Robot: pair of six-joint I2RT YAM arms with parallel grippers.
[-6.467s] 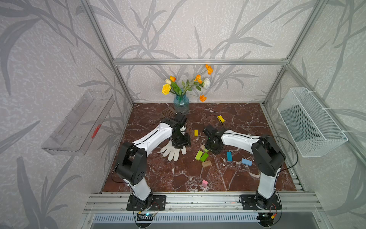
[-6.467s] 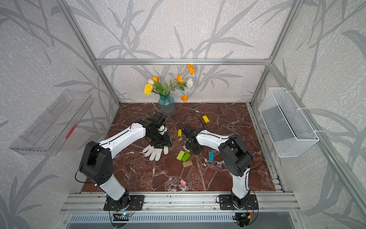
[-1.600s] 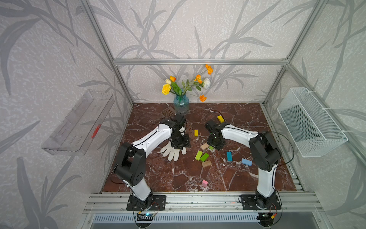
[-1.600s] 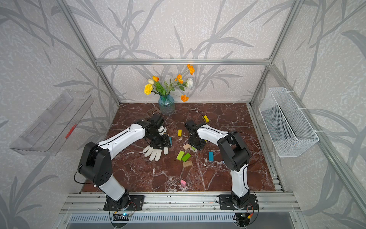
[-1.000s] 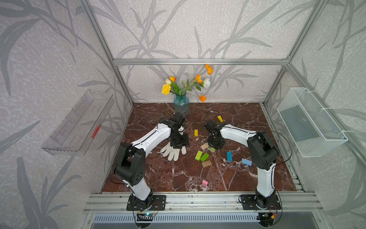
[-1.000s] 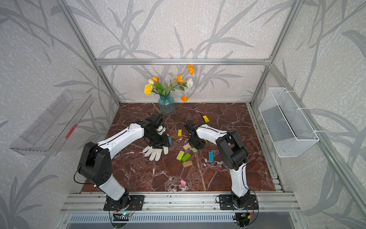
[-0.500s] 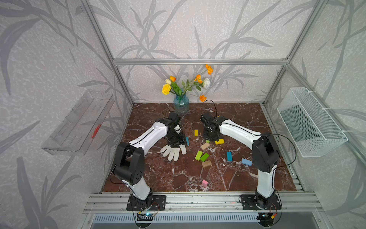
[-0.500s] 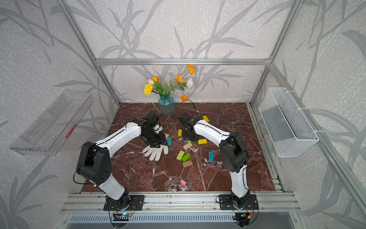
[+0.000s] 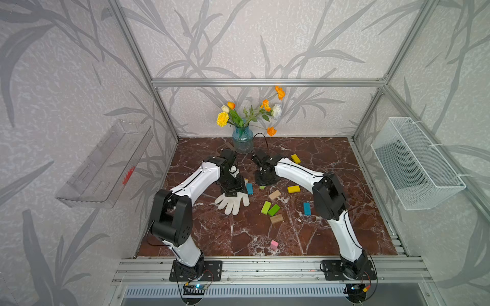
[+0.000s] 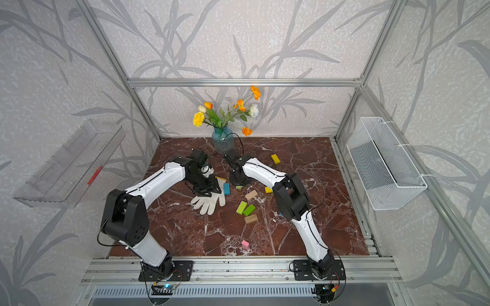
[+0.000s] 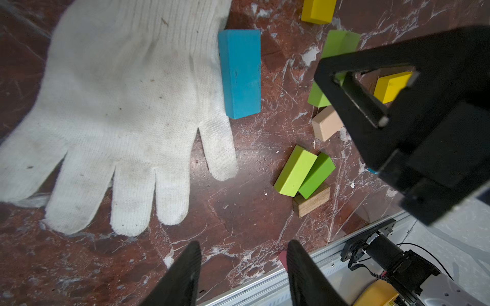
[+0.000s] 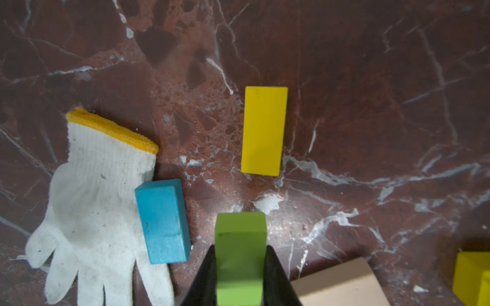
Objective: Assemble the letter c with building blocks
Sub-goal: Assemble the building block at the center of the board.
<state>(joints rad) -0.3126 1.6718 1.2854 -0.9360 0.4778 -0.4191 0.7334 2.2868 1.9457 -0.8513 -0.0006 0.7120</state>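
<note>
Right wrist view: the right gripper (image 12: 240, 255) is clamped on a lime green block (image 12: 240, 233). Its jaws press the long sides so that one end sticks out past the fingertips, probably so that end can be set down cleanly. Just ahead of the jaws a yellow block (image 12: 263, 131) lies flat on the red marble tabletop (image 12: 371, 79), likely the piece the green one is meant to join. To one side of the jaws a blue block (image 12: 163, 221) rests against the edge of a white knitted glove (image 12: 92, 212); to the other side lies a plain wood block (image 12: 336, 283). In the left wrist view the left gripper (image 11: 244, 249) hangs with jaws apart and nothing between them, apparently waiting. Beyond it a pair of green blocks (image 11: 294, 172) touch side by side. No letter shape is laid yet. No brand, label or writing can be read anywhere.
</note>
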